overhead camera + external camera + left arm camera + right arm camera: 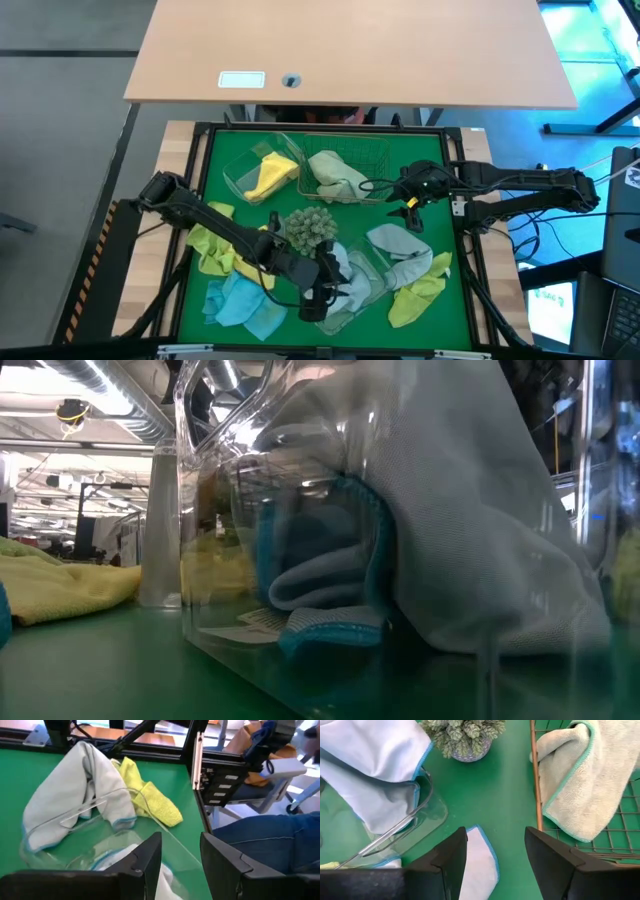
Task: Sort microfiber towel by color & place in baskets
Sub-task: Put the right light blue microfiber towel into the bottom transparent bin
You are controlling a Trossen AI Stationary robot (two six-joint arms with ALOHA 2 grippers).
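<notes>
Where the right claw (496, 837) hangs: well up over the green desk (505, 785), just beside the rectangular copper-toned wire-mesh basket (536, 780), its two dark fingers spread wide and holding nothing.
Towel in reach: a small light blue microfiber towel with a brighter blue hem (479, 857) lies flat on the desk straight beneath that claw, inside the gap between the fingers and nearer the one on the clear tub's side.
Long axis: the visible strip of that towel runs forward along the line of the fingers, so they would close across its narrow width; a straight drop looks enough, with no turn of the wrist.
Nearer arm: the right one, plainly; the left claw (181, 842) is well apart, parted and empty over the clear plastic rectangular tub (60, 822) near the front of the desk.
Where it should go: judging by colour, into that clear tub, which already has a light blue towel draped over its rim (375, 755) and lies past the spiky grey-green ball (465, 735) from the wire basket.
Neighbours to avoid: a cream towel with a mint green hem lies in the wire basket just beside the claw; a bright yellow towel (150, 795) lies on the desk beyond the tub.
Risk: the finger nearest the wire rim could catch it on the way down.
</notes>
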